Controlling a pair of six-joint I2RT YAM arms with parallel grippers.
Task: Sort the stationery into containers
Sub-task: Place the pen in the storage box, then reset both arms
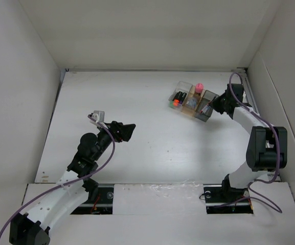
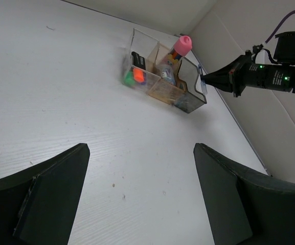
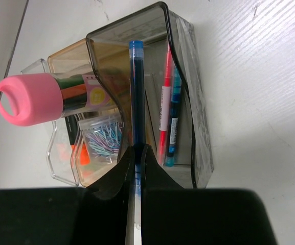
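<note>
Probably plastic smoky box [image 3: 201,127], slim blue pen [image 3: 136,87]

A row of three joined boxes [image 1: 193,101] sits slantwise near the worktop's far right corner. The clear box [image 3: 35,69] holds stubby black markers [image 2: 133,76] with orange and green ends. The tan box [image 3: 68,58] holds an upright pink-capped bottle [image 3: 29,99] and a small plastic bag of paper clips. The dark grey box [image 3: 198,102] holds a pink pen [image 3: 165,102] and a teal pen [image 3: 174,117]. At its mouth is a dark blue pen [image 3: 136,92], pinched in the right end effector [image 3: 137,153].

No words, brands or numbers are legible anywhere; the printed label on the pink-capped small bottle [image 3: 50,98] is blurred.
</note>
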